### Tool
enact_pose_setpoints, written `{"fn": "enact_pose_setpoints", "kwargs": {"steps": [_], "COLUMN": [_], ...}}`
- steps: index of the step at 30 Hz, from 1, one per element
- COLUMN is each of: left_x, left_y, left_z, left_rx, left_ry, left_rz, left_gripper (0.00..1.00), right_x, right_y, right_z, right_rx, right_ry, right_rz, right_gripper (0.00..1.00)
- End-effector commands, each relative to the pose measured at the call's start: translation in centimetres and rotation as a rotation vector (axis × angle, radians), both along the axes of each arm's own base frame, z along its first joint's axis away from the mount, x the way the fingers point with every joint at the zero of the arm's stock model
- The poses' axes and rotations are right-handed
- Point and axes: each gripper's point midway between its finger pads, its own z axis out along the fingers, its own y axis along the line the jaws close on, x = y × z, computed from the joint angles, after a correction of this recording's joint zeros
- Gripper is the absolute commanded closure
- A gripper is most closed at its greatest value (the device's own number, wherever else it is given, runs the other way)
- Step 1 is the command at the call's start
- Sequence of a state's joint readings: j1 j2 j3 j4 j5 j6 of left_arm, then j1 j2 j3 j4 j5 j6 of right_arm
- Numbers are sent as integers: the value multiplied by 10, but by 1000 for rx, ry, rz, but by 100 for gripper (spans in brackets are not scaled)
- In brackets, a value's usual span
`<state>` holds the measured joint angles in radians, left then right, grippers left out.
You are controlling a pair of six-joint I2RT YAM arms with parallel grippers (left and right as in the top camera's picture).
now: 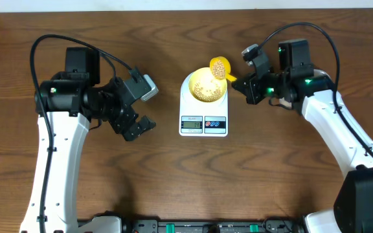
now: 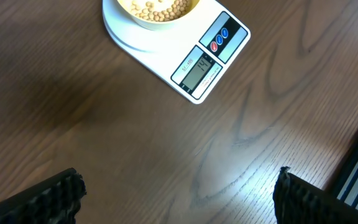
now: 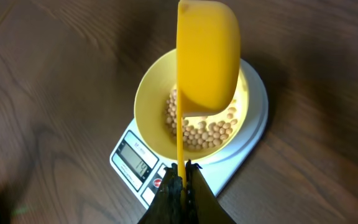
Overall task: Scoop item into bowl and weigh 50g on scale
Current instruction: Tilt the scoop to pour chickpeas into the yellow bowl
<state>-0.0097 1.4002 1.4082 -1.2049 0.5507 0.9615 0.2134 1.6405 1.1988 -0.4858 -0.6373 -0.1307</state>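
My right gripper (image 3: 180,182) is clamped on the scoop (image 3: 207,56) handle. The scoop is tipped over the bowl (image 3: 150,106) at its 1 o'clock rim; beans (image 3: 210,132) lie in the bowl on the scale (image 3: 258,115). Risk: if I tip too steeply, beans surge, overshooting the target or bouncing out.

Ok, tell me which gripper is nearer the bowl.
Right. The right gripper holds the scoop just beside the bowl; the left gripper hangs open farther off, opposite side.

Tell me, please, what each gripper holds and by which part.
The right gripper holds the yellow scoop by its handle's end; the left gripper is open, empty.
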Motion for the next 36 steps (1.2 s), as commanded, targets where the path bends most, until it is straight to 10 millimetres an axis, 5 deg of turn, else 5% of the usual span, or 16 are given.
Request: {"fn": "enact_pose_setpoints", "kwargs": {"steps": [1,36], "left_x": [-2,-2], "left_y": [-1,-1], "left_z": [-3,-3], "left_rx": [-4,-4], "left_ry": [19,19], "left_rz": [8,8], "left_gripper": [1,1], "right_x": [2,-2], "right_y": [2,13], "right_z": [9,6], "right_rx": [-24,-66], "right_ry": [-43,-72], "right_rz": [10,43], "right_gripper": [99,99]}}
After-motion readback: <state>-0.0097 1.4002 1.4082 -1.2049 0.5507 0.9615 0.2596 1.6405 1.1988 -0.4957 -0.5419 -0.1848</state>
